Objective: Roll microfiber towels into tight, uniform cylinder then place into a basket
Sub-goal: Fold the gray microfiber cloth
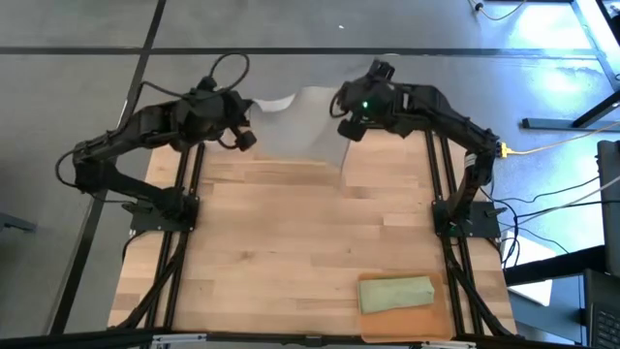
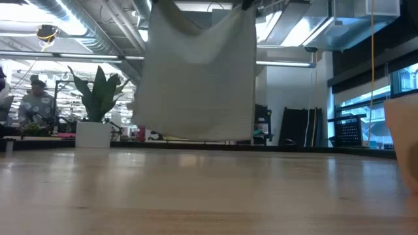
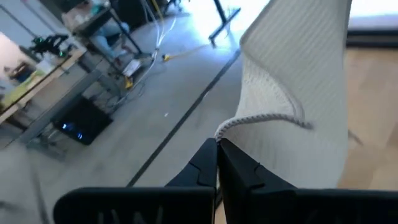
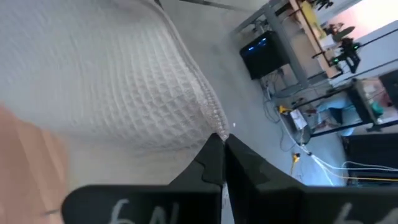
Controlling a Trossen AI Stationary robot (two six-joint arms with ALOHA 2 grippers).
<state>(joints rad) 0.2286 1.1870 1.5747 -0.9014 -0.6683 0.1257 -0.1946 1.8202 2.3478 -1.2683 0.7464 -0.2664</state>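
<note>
The light grey towel point(image 2: 199, 78) hangs spread as a sheet over the table's far edge, held up between my two grippers. In the low view its lower edge sits just above the tabletop line. My left gripper point(image 3: 217, 144) is shut on one upper corner and my right gripper point(image 4: 219, 138) on the other. In the high view they stand at the far left point(image 1: 250, 109) and far right point(image 1: 341, 97) of the towel point(image 1: 315, 121). The green towel point(image 1: 397, 294) lies bundled in the orange-brown basket point(image 1: 407, 328) at the near right. My left gripper pinches the grey towel's upper corner point(image 3: 227, 127) at its stitched hem between its two fingertips. The fingers slant down toward the far side. The cloth hangs below, off the table. My right gripper pinches the other upper corner point(image 4: 211, 121) by the hem between its fingertips, also slanting downward. The top edge point(image 2: 202, 29) sags a little between the two holds.
Bare wood tabletop point(image 1: 291, 233) fills the middle and near left. A white plant pot point(image 2: 93, 134) stands beyond the far left. A person point(image 2: 36, 104) sits in the room behind. Cables lie on the floor at the right point(image 1: 552, 145).
</note>
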